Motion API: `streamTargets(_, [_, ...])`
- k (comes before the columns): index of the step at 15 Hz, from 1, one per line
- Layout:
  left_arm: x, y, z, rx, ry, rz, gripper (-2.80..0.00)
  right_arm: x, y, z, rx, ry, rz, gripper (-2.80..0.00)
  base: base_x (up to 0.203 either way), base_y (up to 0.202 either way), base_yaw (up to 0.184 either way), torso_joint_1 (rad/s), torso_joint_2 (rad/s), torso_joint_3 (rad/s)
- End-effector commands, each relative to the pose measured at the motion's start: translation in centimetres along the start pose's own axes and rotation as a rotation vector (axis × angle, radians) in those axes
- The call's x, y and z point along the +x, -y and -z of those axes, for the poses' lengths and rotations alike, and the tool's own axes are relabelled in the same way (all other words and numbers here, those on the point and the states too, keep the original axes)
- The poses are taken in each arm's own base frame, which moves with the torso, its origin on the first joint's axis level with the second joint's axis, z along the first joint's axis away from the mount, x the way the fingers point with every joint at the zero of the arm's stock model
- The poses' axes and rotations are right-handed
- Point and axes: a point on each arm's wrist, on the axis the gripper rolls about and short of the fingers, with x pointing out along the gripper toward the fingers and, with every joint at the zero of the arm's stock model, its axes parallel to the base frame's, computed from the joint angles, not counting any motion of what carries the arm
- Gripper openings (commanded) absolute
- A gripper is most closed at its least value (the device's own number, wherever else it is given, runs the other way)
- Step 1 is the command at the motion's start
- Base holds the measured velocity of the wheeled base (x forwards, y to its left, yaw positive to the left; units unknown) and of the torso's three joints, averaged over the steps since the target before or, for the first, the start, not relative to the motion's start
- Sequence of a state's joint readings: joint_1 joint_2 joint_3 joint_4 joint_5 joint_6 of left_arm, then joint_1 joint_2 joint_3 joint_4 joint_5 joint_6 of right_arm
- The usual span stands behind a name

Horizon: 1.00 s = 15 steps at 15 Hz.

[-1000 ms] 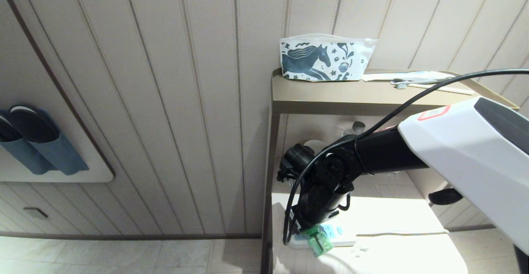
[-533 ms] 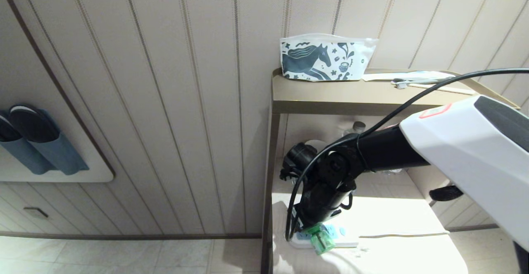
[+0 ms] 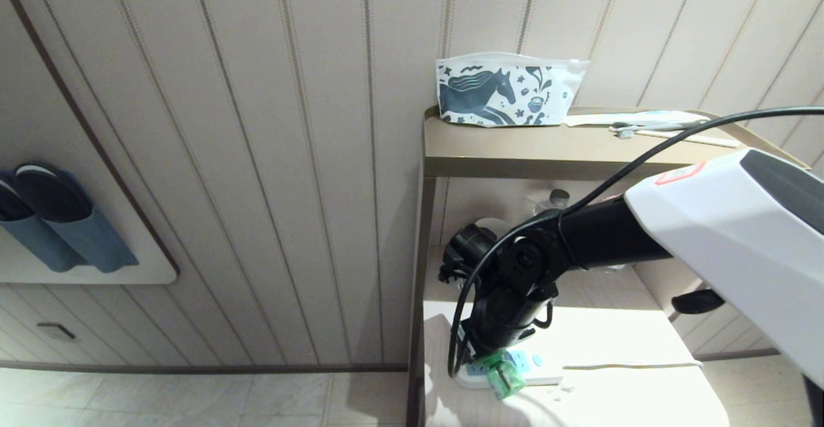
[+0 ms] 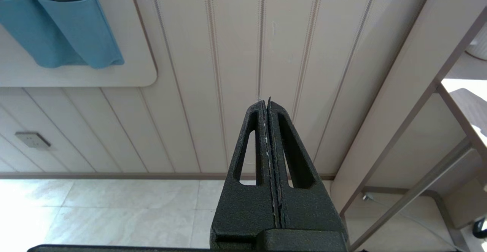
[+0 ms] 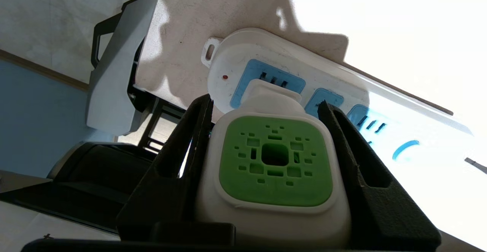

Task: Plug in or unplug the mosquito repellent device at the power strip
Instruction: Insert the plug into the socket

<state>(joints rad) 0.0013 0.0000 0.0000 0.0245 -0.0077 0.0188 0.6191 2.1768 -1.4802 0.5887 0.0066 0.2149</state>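
Note:
My right gripper (image 5: 264,100) is shut on the white sides of the mosquito repellent device (image 5: 274,160), whose green vented head faces the wrist camera. The device's white plug end sits at the end socket face of the power strip (image 5: 243,46), beside the small red light; whether its pins are in the socket is hidden. In the head view the right gripper (image 3: 492,359) reaches down to the lower shelf, with the green device (image 3: 505,379) over the left end of the strip (image 3: 544,375). My left gripper (image 4: 266,102) is shut and empty, parked facing the panelled wall.
The strip's white cord (image 3: 634,366) runs right across the lower shelf (image 3: 611,330). A horse-print pouch (image 3: 508,89) stands on the top shelf (image 3: 547,150), with a water bottle (image 3: 557,198) below it at the back. Blue slipper pockets (image 3: 58,227) hang on the left wall.
The right gripper, with the device in it, has crept slightly to the right, and the power strip has shifted the same way. The left arm has not moved.

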Motion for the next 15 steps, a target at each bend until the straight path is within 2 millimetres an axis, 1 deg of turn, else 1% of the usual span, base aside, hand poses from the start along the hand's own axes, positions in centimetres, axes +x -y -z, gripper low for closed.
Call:
streamTargets(1, [0.0,0.0,0.0,0.001,-0.002,0.000,-2.80,0.5,0.0,0.2,0.001,-0.020,0.003,-2.80,0.000,0.000,0.000,0.000,0.00,0.000])
streamTargets(5, [0.0,0.0,0.0,0.001,-0.002,0.000,-2.80,1.1,0.1,0.4,0.001,-0.004,-0.001,-2.80,0.000,0.000,0.000,0.000,0.00,0.000])
streamTargets(11, [0.0,0.0,0.0,0.001,-0.002,0.000,-2.80,1.4,0.0,0.4,-0.001,-0.010,-0.001,-2.80,0.000,0.000,0.000,0.000,0.00,0.000])
streamTargets(15, [0.0,0.0,0.0,0.001,-0.002,0.000,-2.80,1.8,0.1,0.2,0.002,-0.013,0.000,-2.80,0.000,0.000,0.000,0.000,0.00,0.000])
